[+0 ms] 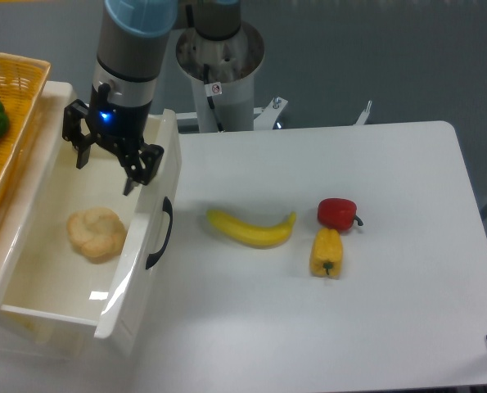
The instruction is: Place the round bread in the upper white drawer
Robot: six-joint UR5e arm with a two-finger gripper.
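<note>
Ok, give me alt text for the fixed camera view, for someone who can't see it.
A small round tan bread bun lies inside an open glossy white plastic drawer, with the robot's black two-finger gripper open and empty above it. On the white table beside it lie a yellow banana, a red pepper and a yellow pepper.

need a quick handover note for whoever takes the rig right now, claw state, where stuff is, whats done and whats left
Claw: open, empty, hanging above the back part of the upper white drawer.
Round bread: lying on the drawer floor, apart from the claw.
Drawer: pulled open, black handle facing the table.
Done: bread is in the drawer and released.
Left: lift the arm clear of the drawer.
Untouched on the table: banana, red pepper, yellow pepper.
</note>
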